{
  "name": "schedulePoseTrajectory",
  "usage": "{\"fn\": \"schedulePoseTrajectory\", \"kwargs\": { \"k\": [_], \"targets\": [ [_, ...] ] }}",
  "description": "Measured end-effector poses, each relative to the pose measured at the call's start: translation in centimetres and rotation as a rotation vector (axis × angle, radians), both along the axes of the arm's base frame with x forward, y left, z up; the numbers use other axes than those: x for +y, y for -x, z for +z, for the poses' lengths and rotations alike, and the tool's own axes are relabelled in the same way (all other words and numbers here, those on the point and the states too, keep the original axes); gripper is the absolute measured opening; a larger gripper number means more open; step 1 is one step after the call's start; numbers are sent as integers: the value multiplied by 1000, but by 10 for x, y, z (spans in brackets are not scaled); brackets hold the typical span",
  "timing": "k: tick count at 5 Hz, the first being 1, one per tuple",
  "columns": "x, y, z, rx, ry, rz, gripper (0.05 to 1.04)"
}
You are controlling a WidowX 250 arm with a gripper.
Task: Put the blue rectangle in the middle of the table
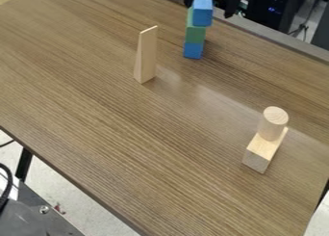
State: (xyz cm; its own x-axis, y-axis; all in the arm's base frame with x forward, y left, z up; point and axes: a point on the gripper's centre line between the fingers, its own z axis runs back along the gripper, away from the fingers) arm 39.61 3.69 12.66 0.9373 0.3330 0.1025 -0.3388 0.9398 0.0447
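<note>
2 blue blocks [202, 17], at least 1 green block [195, 34], 1 wooden wedge [146, 57], 1 wooden cylinder [272, 124], 1 rectangular wooden block [258, 158].

on the table [128, 148], near its far edge: bottom block [193, 50], middle block [195, 33] on it, top block [202, 9] uppermost; contact beneath the last not verifiable. wedge [146, 57] noted upright, left of these and slightly nearer. to the right, nearer still: cylinder [273, 124] upright on the far part of a base block [260, 153].
</note>
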Motion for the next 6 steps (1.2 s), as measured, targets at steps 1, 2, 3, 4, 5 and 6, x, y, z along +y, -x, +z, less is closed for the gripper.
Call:
{"fn": "schedulePoseTrajectory", "kwargs": {
  "k": [1, 2, 3, 4, 5, 6],
  "targets": [
    [13, -7, -2, -1, 5, 19, 1000],
    [16, -17, -3, 1, 4, 20, 1000],
    [23, -23, -5, 6, 4, 36, 1000],
    [29, -29, -8, 8, 6, 50, 1000],
    [31, -33, -17, 29, 1, 55, 1000],
    [31, -33, -26, 45, 5, 64, 962]
  ]
}}
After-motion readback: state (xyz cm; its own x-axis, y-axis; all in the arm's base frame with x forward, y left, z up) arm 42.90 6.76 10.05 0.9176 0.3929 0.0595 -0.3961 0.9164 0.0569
